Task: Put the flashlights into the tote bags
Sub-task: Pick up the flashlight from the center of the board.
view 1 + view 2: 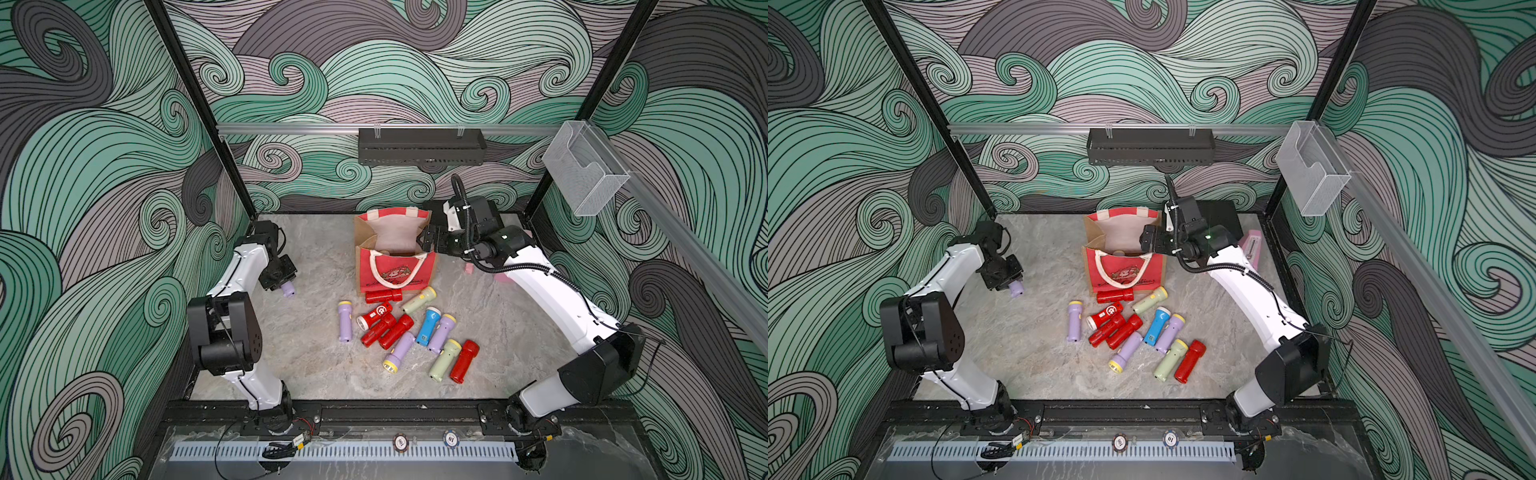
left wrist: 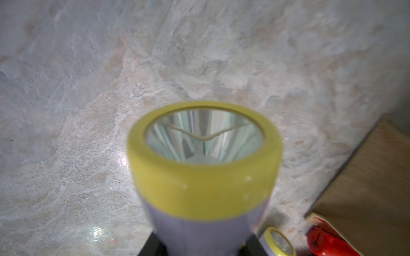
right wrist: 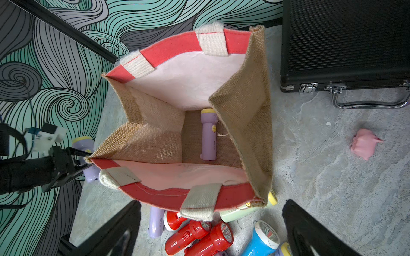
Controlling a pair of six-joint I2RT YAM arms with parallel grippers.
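Note:
The tote bag (image 1: 397, 272) stands open at the back of the table, red-fronted with tan sides (image 3: 241, 110). One lilac flashlight (image 3: 208, 135) lies on its floor. My left gripper (image 1: 281, 281) is shut on a lilac, yellow-rimmed flashlight (image 2: 204, 177), held clear of the table to the left of the bag; it also shows as a lilac stub (image 1: 1016, 287). My right gripper (image 3: 210, 232) hangs open and empty over the bag's right rim (image 1: 428, 239). Several red, lilac, pale green and blue flashlights (image 1: 428, 326) lie piled in front of the bag.
A black hard case (image 3: 343, 44) lies behind the bag on the right. A crumpled pink lump (image 3: 365, 144) sits on the table right of the bag, and a pink metronome (image 1: 1252, 249) stands by the right wall. Bare marble (image 1: 299, 345) lies left of the pile.

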